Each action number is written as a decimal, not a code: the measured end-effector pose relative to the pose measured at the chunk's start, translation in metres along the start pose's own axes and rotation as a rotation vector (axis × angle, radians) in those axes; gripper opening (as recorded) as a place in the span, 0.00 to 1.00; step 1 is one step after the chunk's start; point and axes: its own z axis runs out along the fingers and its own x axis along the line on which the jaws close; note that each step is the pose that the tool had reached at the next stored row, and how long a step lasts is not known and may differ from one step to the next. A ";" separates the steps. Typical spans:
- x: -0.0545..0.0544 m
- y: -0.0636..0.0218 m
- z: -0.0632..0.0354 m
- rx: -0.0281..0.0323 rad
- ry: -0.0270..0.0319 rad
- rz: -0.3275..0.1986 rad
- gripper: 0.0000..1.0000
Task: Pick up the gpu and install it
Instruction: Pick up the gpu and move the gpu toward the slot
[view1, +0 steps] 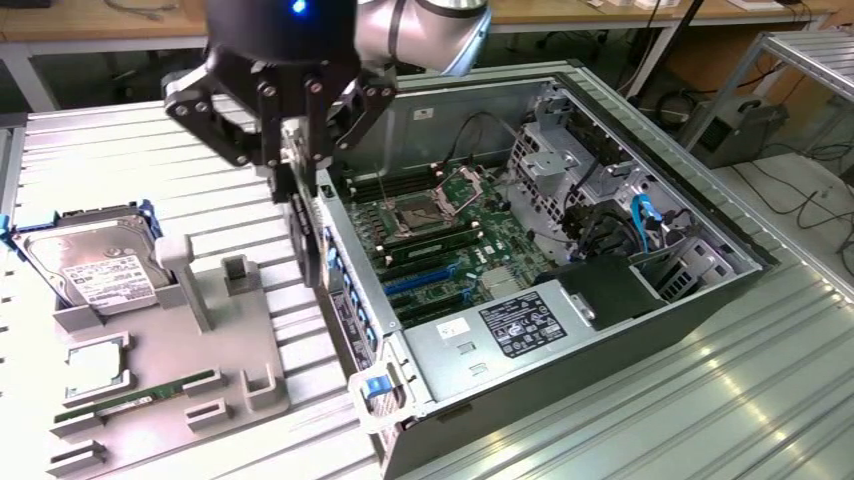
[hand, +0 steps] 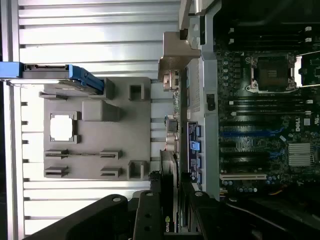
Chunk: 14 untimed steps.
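The gpu (view1: 311, 245) hangs edge-down as a slim dark card under my gripper (view1: 300, 165), which is shut on its upper edge. It hovers over the left wall of the open computer case (view1: 441, 420) in the exterior view, beside the motherboard (view1: 454, 235) and its blue expansion slots (view1: 424, 280). In the wrist view the gpu (hand: 170, 165) shows edge-on between the fingers (hand: 147, 215), with its silver bracket (hand: 177, 55) at the far end, along the case wall and just outside the slots (hand: 245, 134).
A grey fixture tray (view1: 174, 340) lies at the exterior view's left of the case. It carries a hard drive (view1: 94, 265), a CPU chip (view1: 94, 365) and a green RAM stick (view1: 134, 392). Drive cages and cables (view1: 601, 200) crowd the case's far side.
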 end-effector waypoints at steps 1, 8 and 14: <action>-0.008 -0.0003 -0.0084 -0.0026 0.0017 0.000 0.26; -0.057 0.0010 -0.0345 -0.0169 0.0094 0.000 0.26; -0.093 0.0017 -0.0349 -0.0169 0.0135 0.001 0.26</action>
